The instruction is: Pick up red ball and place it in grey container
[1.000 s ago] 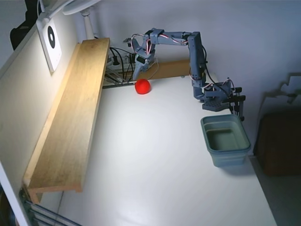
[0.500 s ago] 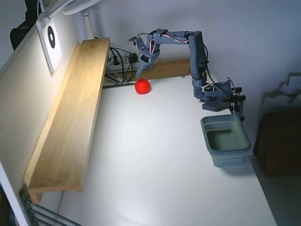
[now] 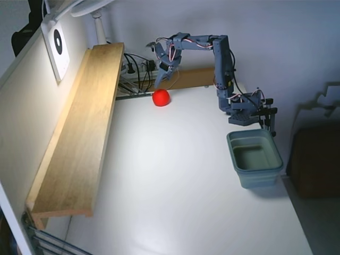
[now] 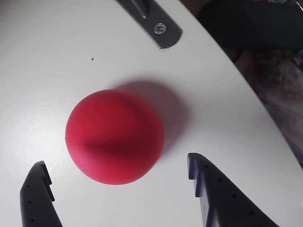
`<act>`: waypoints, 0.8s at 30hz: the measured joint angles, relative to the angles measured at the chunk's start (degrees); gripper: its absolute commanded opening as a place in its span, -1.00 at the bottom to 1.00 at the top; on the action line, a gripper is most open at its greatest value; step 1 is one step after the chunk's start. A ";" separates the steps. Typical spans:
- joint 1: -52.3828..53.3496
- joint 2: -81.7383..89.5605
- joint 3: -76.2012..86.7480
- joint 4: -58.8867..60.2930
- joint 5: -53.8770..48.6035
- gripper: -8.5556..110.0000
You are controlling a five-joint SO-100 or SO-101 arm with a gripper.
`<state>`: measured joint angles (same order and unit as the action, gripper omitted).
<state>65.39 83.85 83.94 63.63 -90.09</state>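
The red ball (image 3: 161, 98) rests on the white table near its far edge. In the wrist view the red ball (image 4: 114, 136) fills the middle, sitting on the table. My gripper (image 3: 162, 81) hangs just above and behind the ball. In the wrist view the gripper (image 4: 118, 172) is open, with one finger at each side of the ball and neither touching it. The grey container (image 3: 255, 158) stands empty at the right of the table in the fixed view, below the arm's base.
A long wooden shelf (image 3: 85, 127) runs along the left wall. Cables and a wooden block (image 3: 188, 78) lie behind the ball. The arm's base (image 3: 247, 109) is clamped at the table's right edge. A grey bracket with a screw (image 4: 158, 29) sits near the table edge.
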 measured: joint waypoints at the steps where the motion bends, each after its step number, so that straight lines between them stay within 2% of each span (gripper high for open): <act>1: -0.18 0.00 0.00 0.00 0.00 -0.21; 24: -1.32 0.00 0.35 -1.05 0.00 -0.21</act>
<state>64.07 83.85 84.29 62.58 -90.09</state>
